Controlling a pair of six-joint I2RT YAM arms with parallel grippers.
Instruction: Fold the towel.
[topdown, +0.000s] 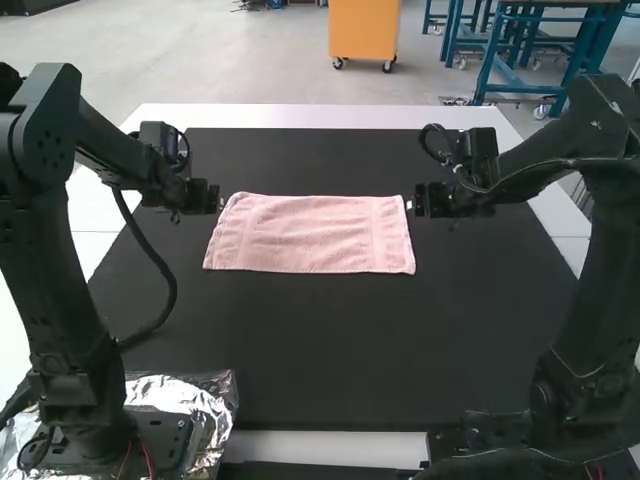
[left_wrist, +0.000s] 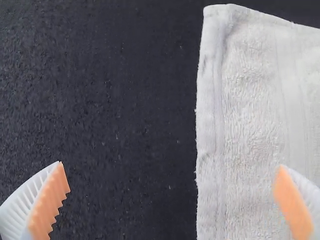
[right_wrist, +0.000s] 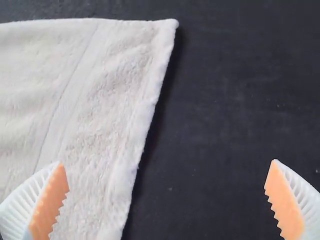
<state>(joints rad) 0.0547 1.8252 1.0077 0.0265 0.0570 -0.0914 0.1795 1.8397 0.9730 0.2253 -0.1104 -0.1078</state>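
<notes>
High view: the towel (topdown: 315, 235) lies spread flat on the worktop (topdown: 350, 350), a little toward 12 o'clock of its middle, long sides running from 9 to 3 o'clock. The left arm (topdown: 75, 330) climbs from its base at 7 o'clock, bends high at 10, and stretches its forearm inward toward 3, the left hand (topdown: 221, 201) close by the towel's 9 o'clock end. The right arm (topdown: 595, 290) nearly mirrors it, base at 5 o'clock, bend at 2, forearm toward 9, the right hand (topdown: 409, 204) by the opposite end.

Left wrist view: the hand's fingers are spread wide, one over the towel, one beyond its edge.

Right wrist view: that hand's fingers are likewise well apart, the towel's end edge between them.
</notes>
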